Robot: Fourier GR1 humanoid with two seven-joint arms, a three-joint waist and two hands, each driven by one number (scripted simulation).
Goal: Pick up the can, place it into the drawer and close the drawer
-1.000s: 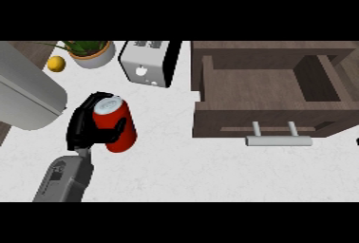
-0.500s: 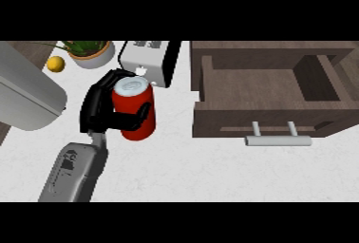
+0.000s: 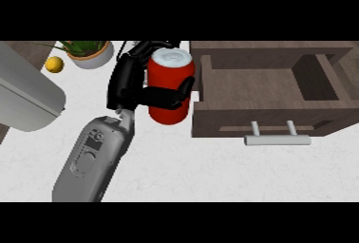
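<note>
A red can point(image 3: 169, 90) with a silvery-white top is gripped upright by the left hand point(image 3: 140, 88), fingers curled round it, held just left of the open brown drawer point(image 3: 266, 92), above the bench point(image 3: 210, 171).

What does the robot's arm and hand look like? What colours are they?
The one arm in view has a smooth, rounded grey forearm with a darker grey panel sunk into its top. At its end a thin pale wrist piece joins a shiny black hand with long, slim fingers and a thumb. No cables or writing show on it.
</note>
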